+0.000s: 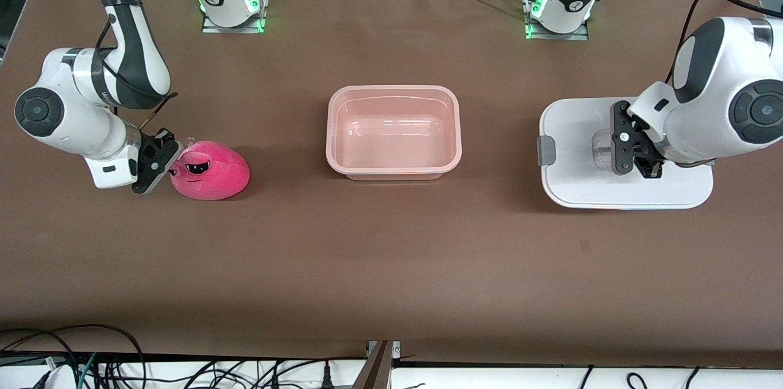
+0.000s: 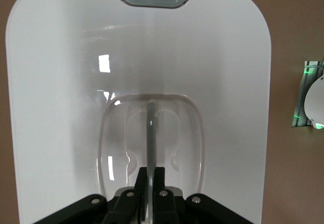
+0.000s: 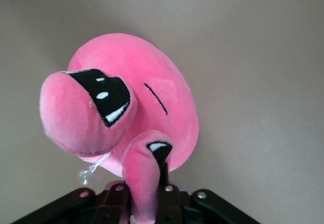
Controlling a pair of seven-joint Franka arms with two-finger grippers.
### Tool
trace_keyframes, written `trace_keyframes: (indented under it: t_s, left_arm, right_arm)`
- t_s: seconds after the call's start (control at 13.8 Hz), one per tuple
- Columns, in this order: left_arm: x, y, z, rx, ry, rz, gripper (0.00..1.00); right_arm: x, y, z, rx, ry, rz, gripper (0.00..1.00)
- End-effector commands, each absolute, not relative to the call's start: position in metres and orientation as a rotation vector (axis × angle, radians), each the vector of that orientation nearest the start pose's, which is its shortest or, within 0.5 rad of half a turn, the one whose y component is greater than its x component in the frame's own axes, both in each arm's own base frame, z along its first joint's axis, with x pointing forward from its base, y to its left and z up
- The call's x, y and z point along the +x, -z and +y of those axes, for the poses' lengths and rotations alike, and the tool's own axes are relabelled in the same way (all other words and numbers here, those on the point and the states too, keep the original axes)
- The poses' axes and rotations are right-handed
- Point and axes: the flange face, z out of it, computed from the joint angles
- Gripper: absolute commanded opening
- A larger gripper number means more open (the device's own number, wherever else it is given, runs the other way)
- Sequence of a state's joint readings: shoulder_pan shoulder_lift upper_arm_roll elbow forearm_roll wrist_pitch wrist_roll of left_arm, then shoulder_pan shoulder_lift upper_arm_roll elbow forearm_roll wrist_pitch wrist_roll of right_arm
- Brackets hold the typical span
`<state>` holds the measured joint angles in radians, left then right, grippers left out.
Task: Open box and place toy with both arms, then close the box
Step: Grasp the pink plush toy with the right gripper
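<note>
- The box [image 1: 394,132] is standing open in the middle of the desk [image 1: 391,266], with its long axis running from one arm's end to the other.
- The left tool [image 1: 633,153] is pinching the clear handle [image 2: 151,133] of the lid [image 1: 575,184], which is held up in the air toward the left arm's end.
- The right tool [image 1: 166,159] is closing on one bulging eye of the toy [image 1: 211,172], which is resting on the desk toward the right arm's end, face turned to that tool.
- The step in hand seems to be picking up the toy; next, it needs lifting and carrying over the box.
</note>
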<state>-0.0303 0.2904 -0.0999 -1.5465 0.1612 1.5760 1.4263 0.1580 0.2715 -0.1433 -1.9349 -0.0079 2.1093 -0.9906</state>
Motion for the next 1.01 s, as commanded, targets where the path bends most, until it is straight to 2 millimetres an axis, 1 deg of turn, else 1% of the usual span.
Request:
trace_keyframes:
  t_s: [0.0,0.07,0.14,0.22,0.36,0.51,0.65,0.8,0.87,0.94]
  left_arm:
    - [0.596,-0.469,-0.053,-2.199,-0.416,2.278,0.0]
    - [0.596,-0.469,-0.049,-2.204,-0.425,2.276,0.0]
    - [0.598,-0.469,-0.045,-2.196,-0.42,2.291,0.0]
    - [0.6,-0.468,-0.04,-2.191,-0.411,2.314,0.0]
    - [0.599,-0.465,-0.041,-2.204,-0.405,2.331,0.0]
    - [0.599,-0.465,-0.041,-2.205,-0.407,2.332,0.0]
    - [0.6,-0.465,-0.046,-2.197,-0.408,2.341,0.0]
    - [0.599,-0.464,-0.048,-2.195,-0.419,2.349,0.0]
    - [0.599,-0.464,-0.048,-2.195,-0.419,2.349,0.0]
    - [0.599,-0.464,-0.048,-2.195,-0.421,2.349,0.0]
  right_arm:
    - [0.597,-0.35,0.016,-2.77,-0.151,-1.492,0.0]
    - [0.596,-0.36,0.017,-2.79,-0.158,-1.446,0.0]
    - [0.595,-0.373,0.026,-2.796,-0.175,-1.417,0.0]
    - [0.595,-0.394,0.04,-2.805,-0.206,-1.374,0.0]
    - [0.596,-0.425,0.054,-2.845,-0.271,-1.256,0.0]
    - [0.597,-0.454,0.074,-2.883,-0.298,-1.16,0.0]
    - [0.593,-0.479,0.105,-2.933,-0.316,-1.039,0.0]
    - [0.586,-0.503,0.144,-3.002,-0.309,-0.866,0.0]
    - [0.581,-0.51,0.166,-3.029,-0.303,-0.788,0.0]
    - [0.574,-0.512,0.188,-3.048,-0.3,-0.735,0.0]
